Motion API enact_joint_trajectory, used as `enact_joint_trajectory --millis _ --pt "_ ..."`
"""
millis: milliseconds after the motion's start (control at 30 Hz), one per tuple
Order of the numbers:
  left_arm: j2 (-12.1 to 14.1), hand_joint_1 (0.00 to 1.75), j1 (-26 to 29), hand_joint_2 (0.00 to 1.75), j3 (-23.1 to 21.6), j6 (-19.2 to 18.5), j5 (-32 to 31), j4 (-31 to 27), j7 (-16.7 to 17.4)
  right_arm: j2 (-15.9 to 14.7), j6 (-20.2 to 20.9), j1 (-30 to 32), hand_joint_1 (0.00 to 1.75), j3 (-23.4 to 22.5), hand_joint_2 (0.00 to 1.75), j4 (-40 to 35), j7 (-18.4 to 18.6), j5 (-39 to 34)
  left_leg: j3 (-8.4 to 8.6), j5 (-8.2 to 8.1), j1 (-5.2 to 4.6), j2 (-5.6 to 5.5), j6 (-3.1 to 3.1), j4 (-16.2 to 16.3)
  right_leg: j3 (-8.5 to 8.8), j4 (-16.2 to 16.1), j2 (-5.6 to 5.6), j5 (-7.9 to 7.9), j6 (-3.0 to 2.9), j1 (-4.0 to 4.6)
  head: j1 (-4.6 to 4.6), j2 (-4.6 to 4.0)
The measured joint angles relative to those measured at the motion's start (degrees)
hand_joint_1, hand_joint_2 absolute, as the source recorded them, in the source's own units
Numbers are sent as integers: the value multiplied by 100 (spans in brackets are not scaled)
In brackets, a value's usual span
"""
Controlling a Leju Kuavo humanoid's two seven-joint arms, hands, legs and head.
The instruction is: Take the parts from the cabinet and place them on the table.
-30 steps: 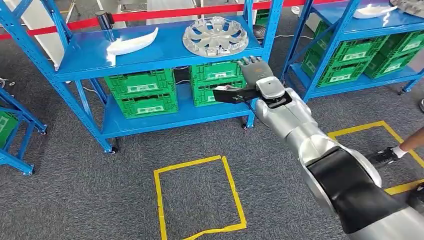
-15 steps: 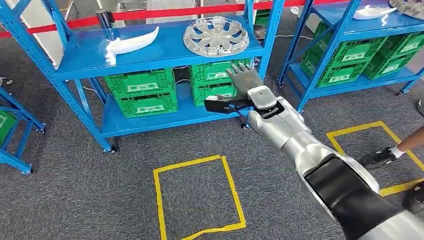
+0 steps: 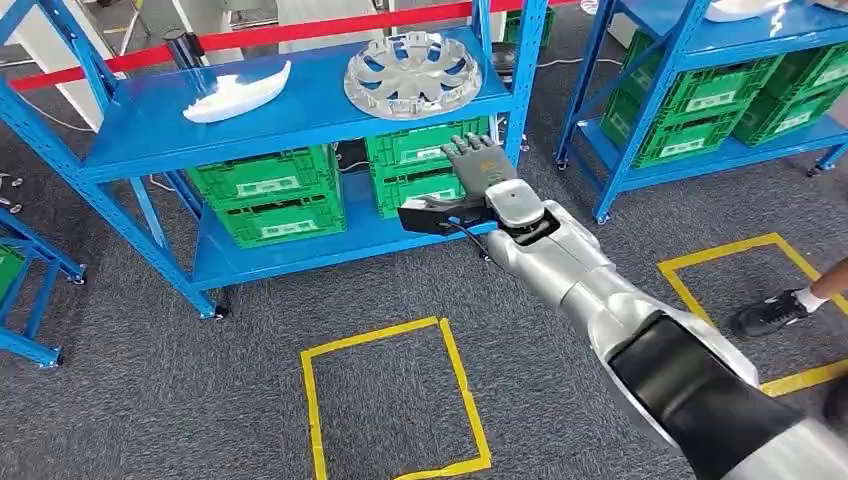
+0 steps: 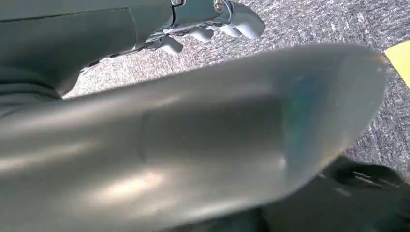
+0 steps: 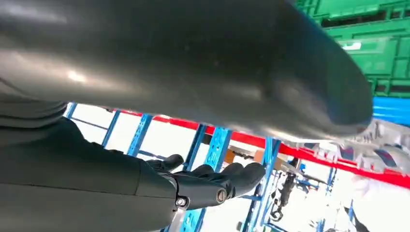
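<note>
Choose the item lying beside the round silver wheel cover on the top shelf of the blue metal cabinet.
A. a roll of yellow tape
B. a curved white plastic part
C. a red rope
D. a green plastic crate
B: the curved white plastic part lies apart from the round silver wheel cover on the blue top shelf.

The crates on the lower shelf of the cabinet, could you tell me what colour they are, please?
Green crates, with pale labels; clearest in the head view.

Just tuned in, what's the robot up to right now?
The right hand is raised in front of the blue cabinet, fingers spread and holding nothing. The silver wheel cover and the white curved part lie untouched on the top shelf. The left hand hangs over the carpet, also holding nothing. No part is taken yet.
</note>
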Motion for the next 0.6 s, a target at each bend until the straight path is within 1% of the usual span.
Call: enact_joint_trajectory --millis 33,67,100,133,167,200,233,267,300,333,367,400,433,467,500,533,567,600 --pt "0 0 10 0 4 0 0 0 0 0 0 3 0 15 0 -2 2 -2 35 334 -8 -1 31 -314 86 0 16 -64 7 2 2 0" --pt "2 0 9 0 7 0 0 0 0 0 -9 1 0 37 0 -18 11 -7 177 727 -21 -2 68 -813 177 -3 25 -126 20 2 0 0" --pt "4 0 8 0 9 0 0 0 0 0 -15 1 0 46 0 -44 20 -9 326 1043 -37 -2 108 -1290 253 -10 28 -180 36 1 0 0" --pt "11 0 11 0 18 0 -2 2 0 -2 -35 11 0 55 0 -63 26 -13 439 1097 -73 -28 157 -1554 286 -46 28 -235 62 -12 9 0" --pt "13 0 5 0 24 0 -9 11 2 -2 -50 0 0 77 0 -66 55 -28 528 1051 -109 -26 192 -1650 303 -77 49 -254 110 11 -13 0" --pt "15 0 -8 0 28 0 -13 9 0 -2 -57 26 0 90 0 -103 79 -44 593 931 -112 -18 214 -1779 300 -128 50 -248 147 -2 -15 0" --pt "15 0 -13 0 33 0 -17 4 4 -11 -55 57 0 101 0 -133 92 -46 593 925 -114 -20 226 -1809 386 -161 50 -214 180 -5 -11 0" --pt "15 0 -3 0 35 0 -22 5 0 -22 -57 65 0 114 0 -166 103 -55 637 900 -93 -13 263 -1855 384 -153 45 -166 226 16 -11 0" --pt "13 0 5 0 37 0 -44 2 0 -37 -57 66 0 131 0 -233 107 -83 753 897 -61 -22 288 -1946 348 -96 36 -178 244 6 -9 0" --pt "15 0 8 0 39 0 -53 2 -9 -66 -59 62 0 146 0 -275 111 -114 840 878 -66 -28 314 -2000 281 113 15 -152 260 5 -2 0" --pt "17 0 -4 0 44 0 -59 2 -9 -68 -59 52 0 162 0 -297 109 -125 900 853 -68 -26 351 -2031 59 468 3 -185 268 8 2 0" --pt "17 0 -14 0 46 0 -68 2 -15 -76 -57 69 0 181 0 -310 109 -155 950 817 -68 -30 364 -2046 -230 887 1 -310 269 19 0 0" --pt "11 0 -16 0 48 0 -77 2 -20 -98 -57 111 0 197 0 -317 109 -166 1004 765 -71 -38 374 -2050 -517 1250 2 -494 280 25 4 0" --pt "9 0 -15 0 52 0 -87 2 -22 -116 -57 150 0 210 0 -319 111 -177 1057 715 -72 -44 378 -2047 -734 1459 1 -642 275 25 2 0" --pt "7 0 -10 0 61 0 -90 2 -22 -122 -57 190 0 225 0 -328 111 -186 1133 649 -72 -54 370 -2036 -894 1495 0 -680 274 25 7 0" --pt "7 0 13 0 76 0 -94 5 -15 -127 -59 205 0 238 0 -334 111 -203 1215 580 -71 -55 355 -2029 -927 1315 -4 -540 284 22 2 0" --pt "7 0 23 0 83 0 -98 5 -15 -131 -66 208 0 252 0 -339 114 -214 1309 503 -70 -53 333 -2019 -873 938 -11 -236 290 18 4 0" --pt "4 0 20 0 85 0 -103 5 -15 -138 -74 209 0 262 0 -354 118 -219 1402 428 -68 -48 318 -2007 -764 482 -25 176 292 13 4 0"
